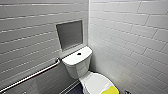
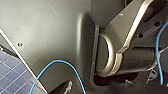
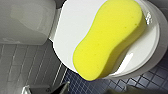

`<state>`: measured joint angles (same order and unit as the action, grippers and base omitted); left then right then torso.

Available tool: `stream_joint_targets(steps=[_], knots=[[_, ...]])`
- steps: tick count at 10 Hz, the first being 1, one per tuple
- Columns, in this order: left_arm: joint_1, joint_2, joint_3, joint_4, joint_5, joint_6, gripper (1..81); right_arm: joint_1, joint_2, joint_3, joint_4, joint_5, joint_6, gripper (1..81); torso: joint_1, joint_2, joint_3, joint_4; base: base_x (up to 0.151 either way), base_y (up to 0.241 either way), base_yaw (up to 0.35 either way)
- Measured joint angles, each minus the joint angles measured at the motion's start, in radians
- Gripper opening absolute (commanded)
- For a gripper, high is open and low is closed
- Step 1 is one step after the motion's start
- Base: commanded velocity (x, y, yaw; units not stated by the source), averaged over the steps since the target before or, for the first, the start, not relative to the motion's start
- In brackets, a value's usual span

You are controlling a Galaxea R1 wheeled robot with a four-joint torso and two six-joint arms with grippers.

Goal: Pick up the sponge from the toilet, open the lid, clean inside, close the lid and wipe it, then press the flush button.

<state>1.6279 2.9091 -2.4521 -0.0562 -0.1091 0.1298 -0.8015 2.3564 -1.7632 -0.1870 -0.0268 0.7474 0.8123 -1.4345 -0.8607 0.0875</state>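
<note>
1. Corner of a tiled bathroom, and the toilet sits right in the angle of the two walls, tank toward 11 o'clock, bowl running out toward 5 o'clock.
2. The lid is down, flat and glossy white over the bowl.
3. There's the sponge, bright yellow, lying on the lid at its 5 o'clock end, the end farthest from the tank.
4. From the right wrist view the sponge looks big: two rounded ends, a pinched waist, broad face up.
5. Its long axis lies on a slant across the lid, more crosswise than lengthwise. One rounded end reaches the lid's rim on one side, over the dark blue floor tiles; the other end points to the opposite rim.
6. The flush button is a small dark spot in the middle of the tank top, well apart from the sponge.
7. At 12 o'clock above the tank there's a grey recessed niche in the wall.
8. At 8 o'clock from the tank a metal grab bar slopes along the wall.
9. The left wrist view shows a blue cable looping across dark robot bodywork.
10. Right claw, open or closed: I cannot tell. Left claw: I cannot tell either.
</note>
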Motion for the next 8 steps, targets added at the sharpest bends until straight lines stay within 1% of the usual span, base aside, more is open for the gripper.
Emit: stream_joint_targets(steps=[2, 3, 4, 6, 8], knots=[[0.010, 0.008, -0.007, 0.000, 0.000, 0.000, 81.1, 0.047, -0.025, 0.001, 0.000, 0.000, 0.050, 81.1, 0.048, -0.076, -0.002, 0.000, 0.000, 0.000, 0.000], [0.027, 0.009, -0.008, 0.000, -0.001, 0.000, 81.1, 0.070, -0.034, 0.001, 0.000, -0.002, 0.079, 81.1, 0.071, -0.114, -0.002, 0.000, 0.000, 0.000, 0.000], [0.049, 0.009, -0.010, 0.000, -0.001, 0.000, 81.1, 0.084, -0.032, 0.001, 0.000, 0.000, 0.096, 81.1, 0.090, -0.144, -0.002, 0.000, 0.000, 0.000, 0.000], [0.087, 0.024, -0.012, 0.000, -0.001, 0.000, 81.1, 0.081, -0.006, -0.022, 0.000, -0.003, 0.125, 81.1, 0.102, -0.162, -0.002, 0.000, 0.000, 0.000, 0.000], [0.115, 0.045, -0.010, 0.000, -0.002, 0.000, 81.1, 0.079, 0.034, -0.067, 0.000, -0.008, 0.131, 81.1, 0.101, -0.162, -0.002, 0.000, 0.000, 0.000, 0.000]])
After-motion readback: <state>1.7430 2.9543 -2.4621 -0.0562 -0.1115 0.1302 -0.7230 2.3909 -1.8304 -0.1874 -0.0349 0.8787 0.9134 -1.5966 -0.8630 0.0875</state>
